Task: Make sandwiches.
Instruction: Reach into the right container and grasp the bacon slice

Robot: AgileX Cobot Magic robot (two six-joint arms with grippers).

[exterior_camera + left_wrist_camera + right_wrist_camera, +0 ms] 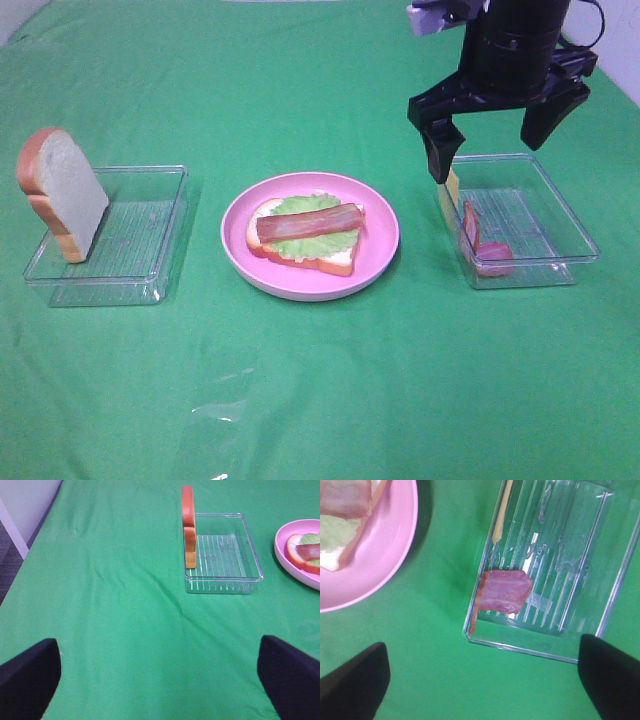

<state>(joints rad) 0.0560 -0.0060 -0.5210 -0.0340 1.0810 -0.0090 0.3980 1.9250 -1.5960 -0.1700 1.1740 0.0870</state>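
Right tool (488,150) hanging released over clear plastic tray (575,225) right of round pink plate (385,240) holding bread-lettuce-bacon toy sandwich (305,232); left tool (157,650) also released.

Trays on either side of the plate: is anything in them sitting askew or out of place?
Yes. The bread stands on edge, tilted, at the left tray's outer wall. In the right tray, the ham leans against a side wall and the cheese slice stands on edge. Nothing spilled.
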